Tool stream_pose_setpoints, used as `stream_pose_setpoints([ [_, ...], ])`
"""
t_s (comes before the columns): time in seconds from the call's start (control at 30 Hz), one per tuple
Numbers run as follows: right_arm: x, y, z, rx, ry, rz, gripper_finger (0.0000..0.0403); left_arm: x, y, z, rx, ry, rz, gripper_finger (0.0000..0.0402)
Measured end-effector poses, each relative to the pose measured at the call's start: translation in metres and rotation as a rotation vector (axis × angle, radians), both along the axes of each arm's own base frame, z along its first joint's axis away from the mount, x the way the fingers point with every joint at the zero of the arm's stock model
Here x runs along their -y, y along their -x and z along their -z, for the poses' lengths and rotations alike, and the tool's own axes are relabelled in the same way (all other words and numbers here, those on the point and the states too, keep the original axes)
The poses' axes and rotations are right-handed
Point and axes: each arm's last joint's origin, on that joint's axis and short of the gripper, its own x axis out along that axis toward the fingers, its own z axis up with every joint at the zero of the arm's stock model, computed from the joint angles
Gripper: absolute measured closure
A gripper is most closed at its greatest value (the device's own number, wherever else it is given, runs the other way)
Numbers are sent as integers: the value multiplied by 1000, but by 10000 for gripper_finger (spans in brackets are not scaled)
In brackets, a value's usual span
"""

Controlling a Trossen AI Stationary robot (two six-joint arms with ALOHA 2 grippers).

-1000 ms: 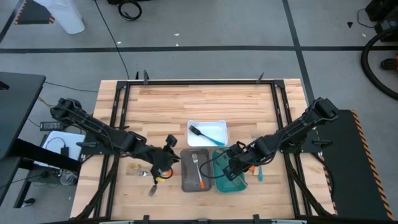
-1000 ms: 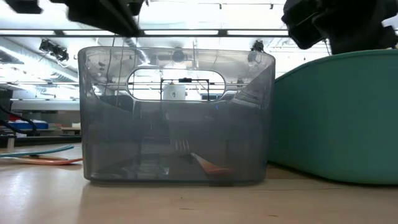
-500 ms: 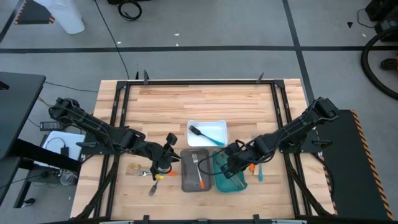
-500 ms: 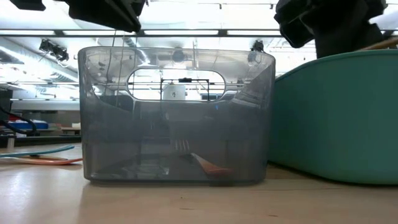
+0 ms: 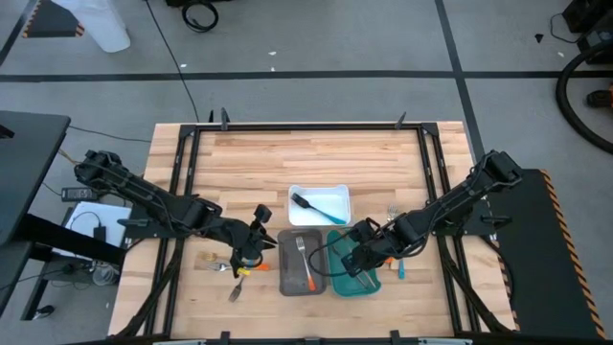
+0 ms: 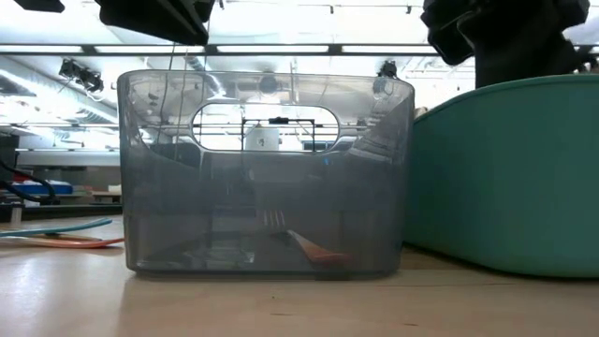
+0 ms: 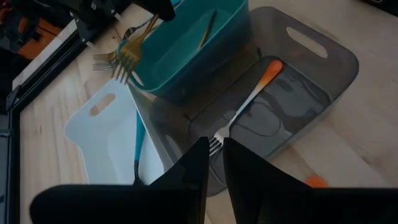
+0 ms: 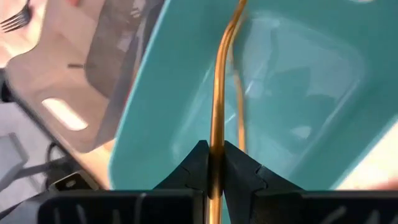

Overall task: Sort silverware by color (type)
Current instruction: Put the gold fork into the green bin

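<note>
My right gripper hangs over the teal tray, shut on a gold fork. The fork's tines show in the left wrist view, past the tray's corner. A second gold piece lies inside the teal tray. My left gripper hovers left of the grey tray, shut with nothing visible between its fingers. A fork with an orange handle lies in the grey tray. A blue-handled piece lies in the white tray. My right gripper pinches the gold fork's handle between its two fingers. The fingers slant down from above and lie along the handle. The fork is lifted clear above the teal tray, its tines pointing away from the gripper.
Loose silverware lies on the table left of the grey tray, with another piece nearer the front edge. Two forks lie right of the white tray. Small orange and blue pieces lie right of the teal tray. A black frame rims the table.
My right gripper has tipped a little more downward over the teal tray, still shut on the gold fork.
</note>
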Motion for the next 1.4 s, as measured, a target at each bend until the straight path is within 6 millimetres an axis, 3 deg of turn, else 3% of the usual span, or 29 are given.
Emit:
stream_pose_setpoints([
  [0.17,-4,2,1,10,49,-62,364,0,0,0,-5,3,-5,347],
  [0.57,-9,-13,34,-95,-10,-80,364,0,0,1,-4,0,-13,347],
  [1.13,-6,-13,28,-126,-127,-92,364,-1,1,1,-14,-11,-18,347],
  [1.4,1,-12,12,-119,-230,-143,364,-1,1,1,-13,-15,-16,347],
])
